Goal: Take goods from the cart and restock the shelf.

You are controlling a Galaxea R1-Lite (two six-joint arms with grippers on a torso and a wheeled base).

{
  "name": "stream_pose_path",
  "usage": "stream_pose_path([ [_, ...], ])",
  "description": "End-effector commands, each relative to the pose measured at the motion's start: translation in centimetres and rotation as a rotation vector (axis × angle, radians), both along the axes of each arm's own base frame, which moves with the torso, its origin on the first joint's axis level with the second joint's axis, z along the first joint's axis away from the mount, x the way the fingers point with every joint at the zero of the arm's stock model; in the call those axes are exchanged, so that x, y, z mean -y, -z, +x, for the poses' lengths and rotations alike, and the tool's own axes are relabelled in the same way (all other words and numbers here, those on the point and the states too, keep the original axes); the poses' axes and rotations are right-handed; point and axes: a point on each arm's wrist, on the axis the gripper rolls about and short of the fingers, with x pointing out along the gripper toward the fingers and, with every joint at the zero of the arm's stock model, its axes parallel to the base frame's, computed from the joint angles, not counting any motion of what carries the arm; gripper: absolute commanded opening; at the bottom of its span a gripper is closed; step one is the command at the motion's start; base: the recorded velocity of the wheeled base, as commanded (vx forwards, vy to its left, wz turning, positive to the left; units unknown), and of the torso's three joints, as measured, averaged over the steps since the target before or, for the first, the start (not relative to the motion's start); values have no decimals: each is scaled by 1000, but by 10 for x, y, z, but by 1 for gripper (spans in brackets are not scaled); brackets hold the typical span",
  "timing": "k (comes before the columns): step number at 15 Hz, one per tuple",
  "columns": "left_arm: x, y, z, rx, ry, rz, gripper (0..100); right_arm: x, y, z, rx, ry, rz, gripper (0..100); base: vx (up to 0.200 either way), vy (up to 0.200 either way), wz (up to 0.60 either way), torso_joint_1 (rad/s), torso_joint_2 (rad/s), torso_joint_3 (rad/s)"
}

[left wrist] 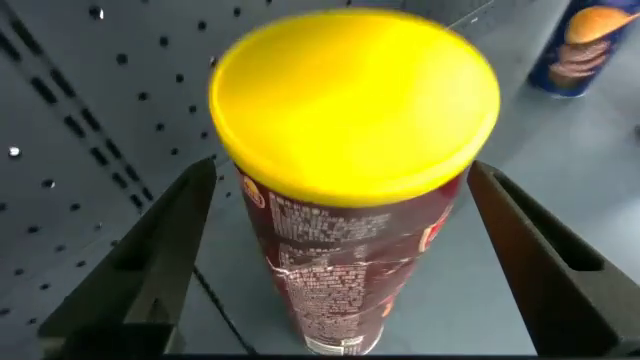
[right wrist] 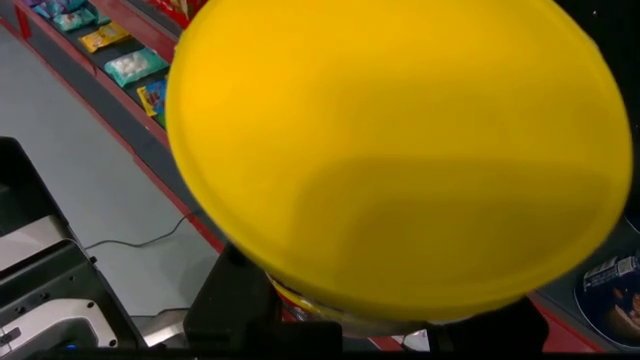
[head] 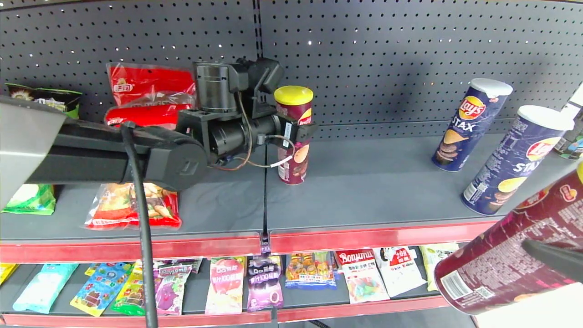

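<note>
**While one can (head: 294, 168) stands shelved, another hangs**

Upright on the upper shelf (head: 364, 196), it sits inside the left claw (head: 299, 131), not gripped. The right claw (head: 542, 255) clenches a second can (head: 492, 269), tilted, off the shelf.

Two blue cans (head: 471, 125) stand above a row of candy packets (head: 225, 284).

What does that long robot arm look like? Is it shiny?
Not shiny. The left arm is a chunky matte black tube, with a thick black cable and thin wires. The left gripper has flat black fingers.
</note>
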Motion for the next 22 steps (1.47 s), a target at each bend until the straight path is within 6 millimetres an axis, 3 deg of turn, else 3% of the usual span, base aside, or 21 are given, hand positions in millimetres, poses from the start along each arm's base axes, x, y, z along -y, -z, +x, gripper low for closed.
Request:
stream_pose_path([
  [1, 5, 2, 0, -1, 9, 1, 100, 0, 0, 0, -1, -1, -1, 0, 0, 0, 0, 0, 0, 0],
  [5, 14, 3, 11, 20, -51, -5, 100, 0, -1, 0, 3, -1, 2, 0, 0, 0, 0, 0, 0, 0],
  [6, 16, 5, 14, 22, -55, -6, 0, 0, -1, 0, 3, -1, 2, 0, 0, 0, 0, 0, 0, 0],
  [11, 18, 7, 16, 15, 0, -10, 0, 0, -1, -1, 3, -1, 3, 0, 0, 0, 0, 0, 0, 0],
  [14, 9, -1, 12, 19, 56, -25, 0, 1, -1, -2, 5, -1, 4, 0, 0, 0, 0, 0, 0, 0],
  [18, -13, -13, -28, -23, 383, -43, 0, 1, 1, -2, 1, -1, 2, 0, 0, 0, 0, 0, 0, 0],
  [22, -17, -7, -39, -27, 509, -21, 0, 0, 2, -1, -5, -1, -1, 0, 0, 0, 0, 0, 0, 0],
])
